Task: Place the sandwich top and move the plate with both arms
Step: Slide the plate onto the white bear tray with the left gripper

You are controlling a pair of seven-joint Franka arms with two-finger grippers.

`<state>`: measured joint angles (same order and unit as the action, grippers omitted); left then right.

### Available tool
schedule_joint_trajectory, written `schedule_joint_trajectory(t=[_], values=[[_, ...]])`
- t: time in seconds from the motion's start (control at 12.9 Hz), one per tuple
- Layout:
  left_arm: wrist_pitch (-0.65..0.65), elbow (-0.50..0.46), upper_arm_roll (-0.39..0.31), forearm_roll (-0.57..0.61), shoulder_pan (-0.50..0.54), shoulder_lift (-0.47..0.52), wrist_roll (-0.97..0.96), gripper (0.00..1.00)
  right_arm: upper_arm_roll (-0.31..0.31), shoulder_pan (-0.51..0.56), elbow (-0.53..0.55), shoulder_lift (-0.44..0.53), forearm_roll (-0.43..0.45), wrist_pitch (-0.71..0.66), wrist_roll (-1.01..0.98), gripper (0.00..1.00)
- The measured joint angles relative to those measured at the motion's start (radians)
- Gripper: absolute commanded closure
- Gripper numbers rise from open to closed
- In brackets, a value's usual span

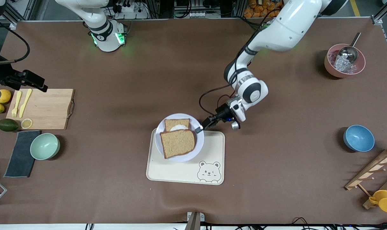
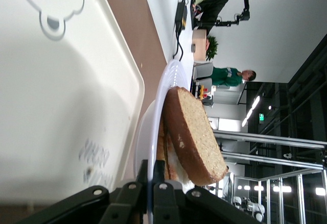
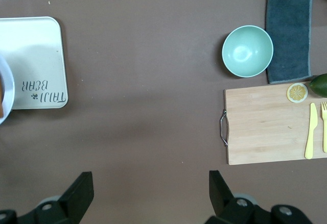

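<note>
The pale lavender plate is held up over the cream tray. On it the sandwich top, a plain brown slice, lies over a bread slice with white egg, shifted toward the front camera. My left gripper is shut on the plate's rim at the side toward the left arm's end. In the left wrist view the fingers pinch the thin plate edge, with the sandwich top just past them. My right gripper hangs open and empty, high over bare table beside the cutting board.
The wooden cutting board carries a yellow fork, knife and lemon slice. Next to it are a green bowl, grey cloth, avocado and lemons. At the left arm's end stand a blue bowl, a pink bowl with scoop and a wooden rack.
</note>
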<state>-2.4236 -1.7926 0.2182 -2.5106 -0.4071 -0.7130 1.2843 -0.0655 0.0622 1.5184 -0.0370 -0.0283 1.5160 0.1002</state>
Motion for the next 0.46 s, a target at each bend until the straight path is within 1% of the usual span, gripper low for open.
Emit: schedule_joint_trajectory(t=[0.15, 0.23, 0.46], values=[[0.0, 0.102, -0.006, 0.0, -0.002, -0.09, 0.015, 1.0, 0.0, 0.001, 0.002, -0.001, 0.0, 0.003, 0.0, 0.0], [-0.001, 0.138, -0.015, 0.0, -0.008, -0.12, 0.02, 1.0, 0.0, 0.001, 0.003, -0.001, 0.0, 0.005, 0.0, 0.0], [-0.003, 0.186, -0.05, 0.0, -0.039, -0.164, 0.023, 1.0, 0.0, 0.001, 0.006, -0.001, 0.0, 0.01, 0.0, 0.0]])
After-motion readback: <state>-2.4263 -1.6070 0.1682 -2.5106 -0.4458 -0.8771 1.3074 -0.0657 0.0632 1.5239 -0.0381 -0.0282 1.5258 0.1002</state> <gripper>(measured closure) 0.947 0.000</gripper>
